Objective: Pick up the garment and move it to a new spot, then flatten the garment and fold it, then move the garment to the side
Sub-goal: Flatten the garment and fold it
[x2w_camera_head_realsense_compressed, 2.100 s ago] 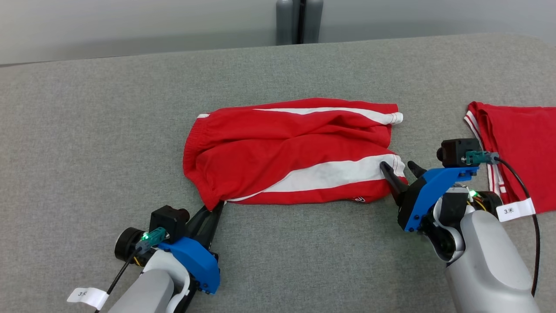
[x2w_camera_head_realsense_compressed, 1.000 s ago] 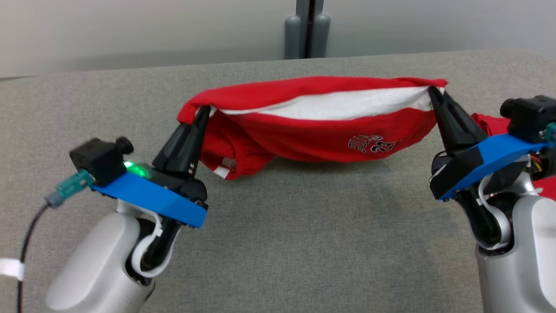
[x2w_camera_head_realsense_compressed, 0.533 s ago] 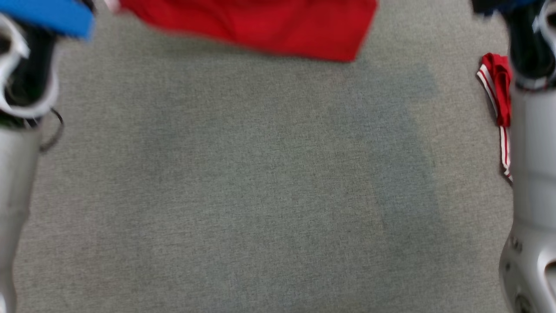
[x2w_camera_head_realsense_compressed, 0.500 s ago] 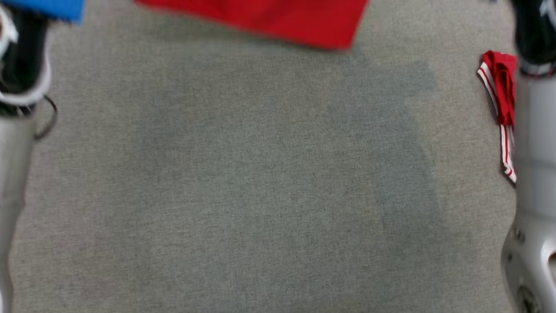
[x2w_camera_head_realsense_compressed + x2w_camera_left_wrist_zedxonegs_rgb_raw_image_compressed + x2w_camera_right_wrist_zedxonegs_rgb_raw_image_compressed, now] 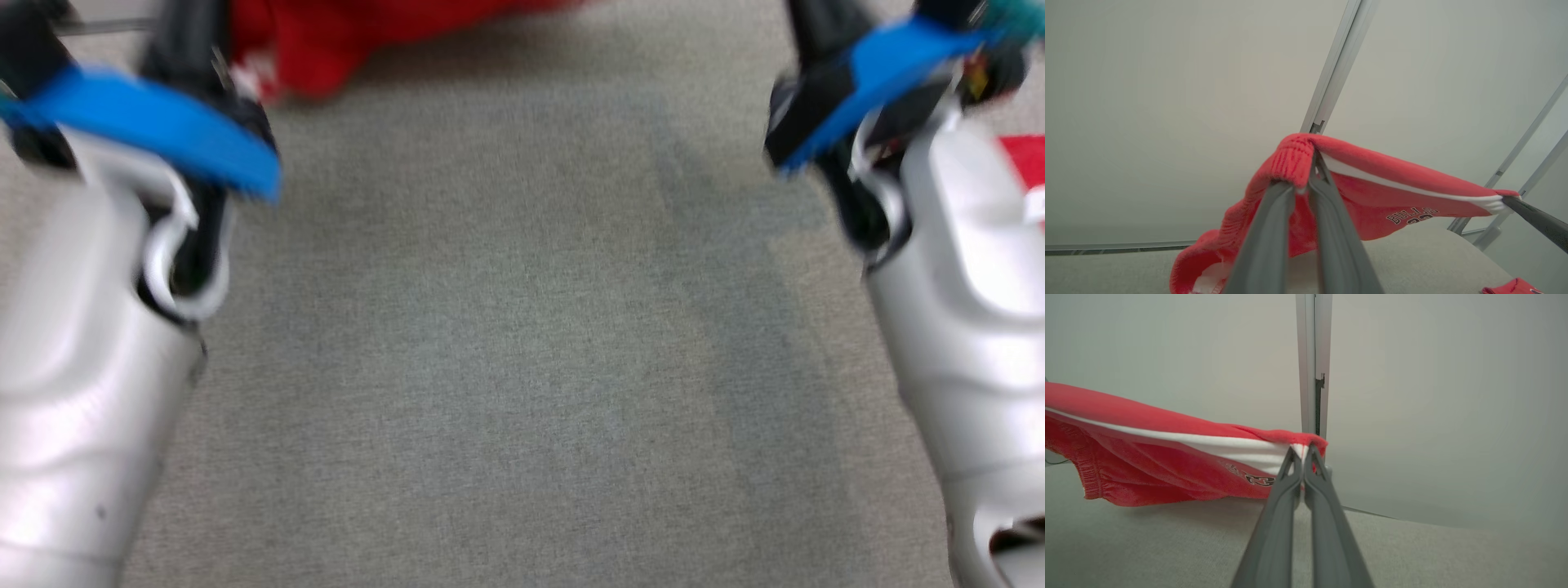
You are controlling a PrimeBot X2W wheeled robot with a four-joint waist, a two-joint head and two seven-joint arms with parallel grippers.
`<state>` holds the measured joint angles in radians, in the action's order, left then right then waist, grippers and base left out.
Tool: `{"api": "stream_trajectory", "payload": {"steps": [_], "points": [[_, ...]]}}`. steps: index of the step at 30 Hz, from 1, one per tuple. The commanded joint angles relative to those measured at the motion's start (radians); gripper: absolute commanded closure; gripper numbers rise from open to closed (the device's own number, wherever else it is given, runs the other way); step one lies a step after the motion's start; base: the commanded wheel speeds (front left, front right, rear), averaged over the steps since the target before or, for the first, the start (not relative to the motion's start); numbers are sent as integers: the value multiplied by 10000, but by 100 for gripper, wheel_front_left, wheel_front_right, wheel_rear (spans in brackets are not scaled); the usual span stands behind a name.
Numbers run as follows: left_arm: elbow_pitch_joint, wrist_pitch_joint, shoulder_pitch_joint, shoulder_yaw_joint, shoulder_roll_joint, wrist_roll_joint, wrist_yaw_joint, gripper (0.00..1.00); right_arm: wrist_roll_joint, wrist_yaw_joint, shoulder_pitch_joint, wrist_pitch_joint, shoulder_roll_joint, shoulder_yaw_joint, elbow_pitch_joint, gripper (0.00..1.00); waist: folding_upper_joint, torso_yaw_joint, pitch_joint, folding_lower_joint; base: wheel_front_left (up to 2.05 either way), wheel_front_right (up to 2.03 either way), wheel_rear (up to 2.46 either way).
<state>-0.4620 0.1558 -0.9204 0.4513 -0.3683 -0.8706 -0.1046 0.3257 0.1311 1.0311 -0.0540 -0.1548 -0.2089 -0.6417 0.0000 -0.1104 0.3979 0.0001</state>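
The garment (image 5: pixel 1380 192) is a pair of red shorts with a white side stripe and dark lettering, hanging stretched in the air between both grippers above the grey table (image 5: pixel 506 367). My left gripper (image 5: pixel 1310 157) is shut on the ribbed waistband corner. My right gripper (image 5: pixel 1301 451) is shut on the white-striped hem corner (image 5: pixel 1290 447). In the head view the garment's lower edge (image 5: pixel 326 41) is a blurred red shape at the top left, and both grippers' fingertips are cut off by the top edge.
A second red garment (image 5: pixel 1024 163) lies on the table at the far right, beside my right forearm (image 5: pixel 963 327); its tip (image 5: pixel 1511 288) is at the left wrist view's lower right. A pale wall with a vertical metal post (image 5: pixel 1312 363) stands behind the table.
Both grippers closed on the garment's near corners and lifted it off the table. The head camera has tilted, so the whole picture shifted; the arms now show higher in it.
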Motion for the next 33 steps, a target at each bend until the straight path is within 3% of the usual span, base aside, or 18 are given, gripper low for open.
{"api": "stream_trajectory", "payload": {"steps": [1,5,9,15,17,24,28,33], "points": [[-204,12,589,149,35,-138,-74,100,381,-3,-527,385,-208,-246,-82,100,0,-90,-293,-1,0,0,0],[-647,-111,2421,773,60,-351,-176,100,1312,-3,-2248,1746,-787,-997,137,100,0,-53,-1039,-1,0,0,0],[-403,-322,4286,1328,-21,-608,-184,100,1967,-4,-4109,3285,-1567,-1240,1148,100,0,57,-1914,-1,0,0,0],[1521,-1102,6793,1927,-865,-745,284,100,2200,-12,-7273,5801,-2491,-63,4192,100,0,269,-2858,-1,0,0,0],[2602,-1590,7480,2129,-1464,-579,768,100,1916,-12,-8367,6700,-2510,691,5488,100,0,328,-2933,-1,0,0,0],[6624,-3108,9289,2393,-2997,-617,2366,100,598,-12,-11657,9907,-1677,2934,10033,100,0,800,-2798,-1,0,0,0],[7927,-3250,9700,2300,-3069,-754,2945,100,196,-6,-12112,10718,-1513,3330,11559,100,0,965,-2686,-1,0,0,0],[7877,-2914,9123,2031,-2620,-739,3036,100,157,-3,-10891,10311,-1811,3081,11585,100,0,1148,-2465,-1,0,0,0]]}}
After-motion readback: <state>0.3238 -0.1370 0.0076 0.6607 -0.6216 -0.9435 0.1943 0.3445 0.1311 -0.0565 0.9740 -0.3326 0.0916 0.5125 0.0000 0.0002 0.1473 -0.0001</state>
